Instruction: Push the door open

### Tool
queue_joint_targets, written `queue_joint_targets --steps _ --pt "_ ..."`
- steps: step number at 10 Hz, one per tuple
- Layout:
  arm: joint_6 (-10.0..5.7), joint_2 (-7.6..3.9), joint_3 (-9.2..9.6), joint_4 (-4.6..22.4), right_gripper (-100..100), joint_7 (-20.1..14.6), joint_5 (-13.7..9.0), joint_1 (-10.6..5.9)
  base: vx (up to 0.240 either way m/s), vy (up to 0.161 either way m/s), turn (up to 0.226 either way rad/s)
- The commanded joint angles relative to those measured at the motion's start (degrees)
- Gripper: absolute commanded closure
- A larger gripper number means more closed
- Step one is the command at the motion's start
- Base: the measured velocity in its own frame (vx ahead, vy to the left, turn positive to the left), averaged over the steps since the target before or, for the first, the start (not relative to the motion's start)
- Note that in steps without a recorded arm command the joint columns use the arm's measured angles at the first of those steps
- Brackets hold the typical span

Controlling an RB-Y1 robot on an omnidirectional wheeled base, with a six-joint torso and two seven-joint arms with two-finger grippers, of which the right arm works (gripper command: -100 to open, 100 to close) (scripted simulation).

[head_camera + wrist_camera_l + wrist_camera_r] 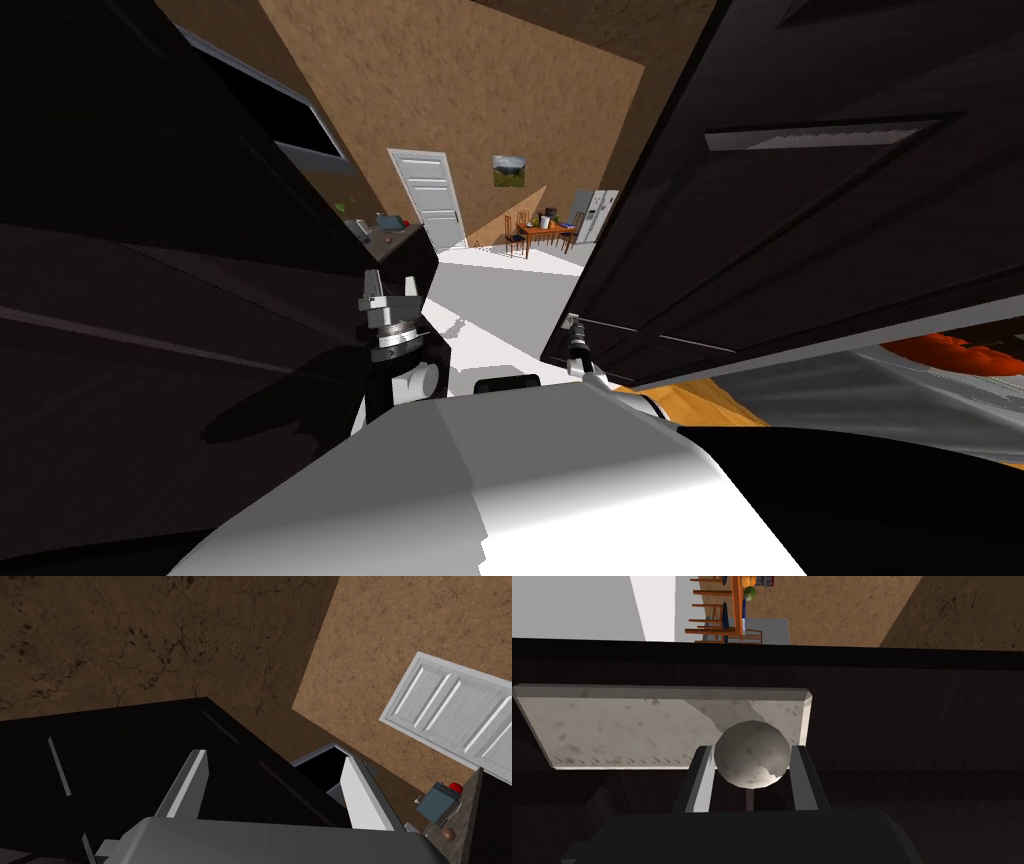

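Note:
The dark panelled door [800, 200] stands ajar on my right, with a gap showing the room beyond. Its round grey knob [752, 753] sits on a pale plate [637, 726] near the door's edge. My right gripper [752, 749] is shut on the knob, one finger pressing each side; in the head view it is the small right gripper [573, 325] at the door's edge. My left gripper [388, 287] is raised beside a dark panel [125, 766] on my left, and the left gripper [275, 755] holds nothing, its fingers open.
Through the gap lies a light grey floor [500, 290], with a white door [430, 195], a wooden table with chairs [545, 232] and a fridge [598, 215] at the far wall. A counter [385, 232] with small items runs along the left.

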Motion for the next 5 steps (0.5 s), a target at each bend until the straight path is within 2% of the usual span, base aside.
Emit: queue_joint_targets --steps 1,2,3,5 --pt "0.44 -0.21 -0.85 -1.3 100 0.4 -0.5 0.61 0.192 0.07 -0.057" --pt "0.47 -0.22 -1.16 -1.2 100 0.6 -0.6 0.61 0.18 0.056 -0.067" --pt "0.37 -0.19 -0.91 -0.7 100 0.4 -0.5 0.49 0.079 0.016 -0.03" --pt "0.35 -0.47 -2.03 -0.7 100 0.8 -1.2 0.56 0.141 0.008 -0.038"
